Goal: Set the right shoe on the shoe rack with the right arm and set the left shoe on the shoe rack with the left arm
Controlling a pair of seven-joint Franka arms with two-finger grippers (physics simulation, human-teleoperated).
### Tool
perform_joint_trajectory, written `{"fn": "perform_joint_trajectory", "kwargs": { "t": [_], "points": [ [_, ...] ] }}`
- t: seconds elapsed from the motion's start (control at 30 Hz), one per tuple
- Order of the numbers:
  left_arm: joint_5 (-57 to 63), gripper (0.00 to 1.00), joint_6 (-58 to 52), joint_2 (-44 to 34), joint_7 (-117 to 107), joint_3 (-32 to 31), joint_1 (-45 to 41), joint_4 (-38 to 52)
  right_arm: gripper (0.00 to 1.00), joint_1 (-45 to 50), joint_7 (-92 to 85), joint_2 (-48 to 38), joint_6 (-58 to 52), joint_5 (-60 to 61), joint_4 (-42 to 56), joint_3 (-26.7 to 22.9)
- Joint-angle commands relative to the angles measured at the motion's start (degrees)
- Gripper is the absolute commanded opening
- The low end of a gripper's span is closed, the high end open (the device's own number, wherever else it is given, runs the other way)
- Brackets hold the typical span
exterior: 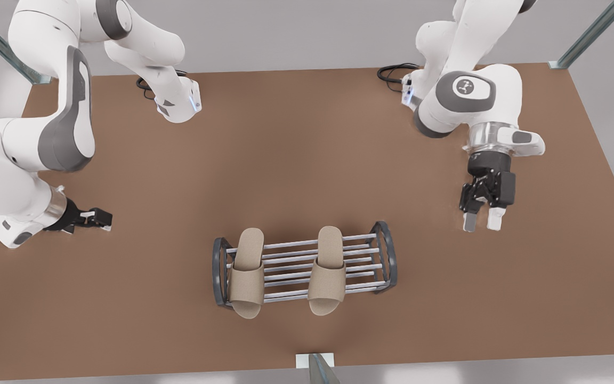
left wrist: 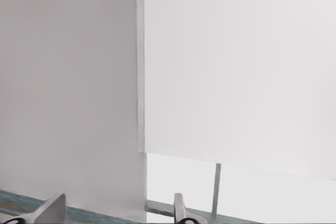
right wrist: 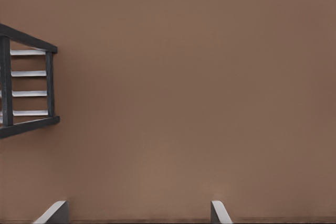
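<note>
Two beige open-toe slippers lie side by side across the bars of the shoe rack (exterior: 387,250), near the table's front edge. One shoe (exterior: 247,272) is at the rack's end on the front view's left, the other shoe (exterior: 328,269) nearer the middle. I cannot tell by shape which is the left shoe and which the right. My right gripper (exterior: 482,220) (right wrist: 136,213) hangs open above bare table, off the rack's end (right wrist: 50,82) on the front view's right. My left gripper (exterior: 99,218) (left wrist: 115,213) is open, held level and low, far off on the front view's left.
The brown table (exterior: 296,160) has bare room all around the rack. Both arm bases (exterior: 179,104) (exterior: 413,93) with black cables stand at the far edge. Metal frame posts (exterior: 589,34) rise at the corners. A small bracket (exterior: 315,362) sits at the front edge.
</note>
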Motion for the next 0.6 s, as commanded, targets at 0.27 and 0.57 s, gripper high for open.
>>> {"fn": "perform_joint_trajectory", "kwargs": {
  "t": [0.27,0.57],
  "points": [
    [84.59,1.0,-100.01,2.45,-3.96,11.01,-3.6,3.48,1.0,-0.29,10.05,-1.89,4.91,1.29,-3.67,-0.06],
    [88.28,1.0,-111.7,10.1,-4.63,8.63,-3.94,14.38,1.0,-0.12,10.05,-1.45,5.08,1.29,-3.67,0.03]
  ]
}}
